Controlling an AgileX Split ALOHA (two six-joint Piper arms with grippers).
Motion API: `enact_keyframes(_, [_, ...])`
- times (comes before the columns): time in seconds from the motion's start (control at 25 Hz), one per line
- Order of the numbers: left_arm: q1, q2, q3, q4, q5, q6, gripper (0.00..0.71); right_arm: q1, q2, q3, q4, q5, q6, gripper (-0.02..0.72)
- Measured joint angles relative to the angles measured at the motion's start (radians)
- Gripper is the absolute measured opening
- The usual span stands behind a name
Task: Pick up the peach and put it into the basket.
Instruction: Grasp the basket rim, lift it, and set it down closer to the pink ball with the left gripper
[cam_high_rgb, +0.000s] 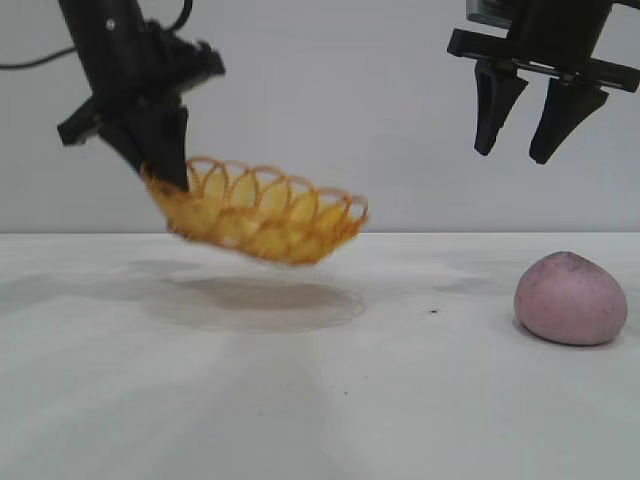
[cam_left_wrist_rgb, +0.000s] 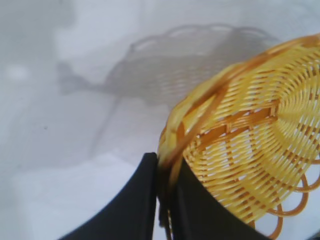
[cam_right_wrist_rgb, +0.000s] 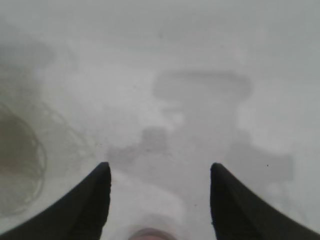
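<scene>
Basket (cam_high_rgb: 262, 222): yellow wicker with orange-brown looped rim, held clear of the worktop (cam_high_rgb: 300, 400), tilted, one end high, the other sagging toward the exterior view's right; broad grey shadow lying on the worktop directly beneath. Left gripper (cam_high_rgb: 165, 165): pointed steeply down at the exterior view's upper left, fingers pressed together on the basket's raised rim, pinching it. Peach (cam_high_rgb: 571, 298): dull pink-mauve, rounded, resting on the worktop at the exterior view's right, well apart from the basket, nothing lying between the two. Right gripper (cam_high_rgb: 525, 150): hung high above the worktop, over and slightly to the left of the peach, touching nothing, fingers spread with a clear gap. Small dark speck noted on the worktop between basket shadow and peach. Plain pale wall behind. Left wrist view only: black fingers (cam_left_wrist_rgb: 135, 205) seen close together with the wicker rim clamped between them, woven floor of the basket (cam_left_wrist_rgb: 250, 150) and its lattice shadow on the worktop; peach not shown there. Right wrist view only: two black fingers (cam_right_wrist_rgb: 90, 200) standing apart over bare worktop, gripper shadow between them, a sliver of pink peach (cam_right_wrist_rgb: 150, 234) at the frame edge; basket itself not made out there.
</scene>
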Motion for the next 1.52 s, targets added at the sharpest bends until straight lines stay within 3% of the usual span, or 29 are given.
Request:
enact_keyframes(0.12, [0.0,-0.048,0.102,-0.112,-0.039,-0.022,0.0,0.0,0.0,0.0,0.0,-0.002,0.0,0.377])
enact_keyframes(0.48, [-0.002,-0.152,0.579,-0.446,-0.414,0.071,0.0,0.0,0.0,0.0,0.0,-0.009,0.0,0.377])
enact_keyframes(0.64, [-0.006,-0.139,0.613,-0.522,-0.451,0.121,0.0,0.0,0.0,0.0,0.0,-0.012,0.0,0.377])
enact_keyframes(1.04, [-0.077,-0.083,0.617,-0.544,-0.502,0.137,0.0,0.0,0.0,0.0,0.0,-0.018,0.0,0.377])
enact_keyframes(1.08, [-0.077,-0.083,0.617,-0.544,-0.504,0.137,0.064,0.0,0.0,0.0,0.0,-0.018,0.0,0.377])
enact_keyframes(1.12, [-0.077,-0.083,0.617,-0.544,-0.509,0.137,0.064,0.0,0.0,0.0,0.0,-0.018,0.0,0.377])
enact_keyframes(1.36, [-0.077,-0.083,0.617,-0.543,-0.509,0.137,0.426,0.0,0.0,0.0,0.0,-0.018,0.0,0.377])
enact_keyframes(1.44, [-0.077,-0.083,0.617,-0.543,-0.491,0.142,0.501,0.0,0.0,0.0,0.0,-0.018,-0.002,0.377])
enact_keyframes(1.52, [-0.073,-0.083,0.617,-0.543,-0.451,0.17,0.501,0.0,0.0,0.0,0.0,-0.02,-0.002,0.377])
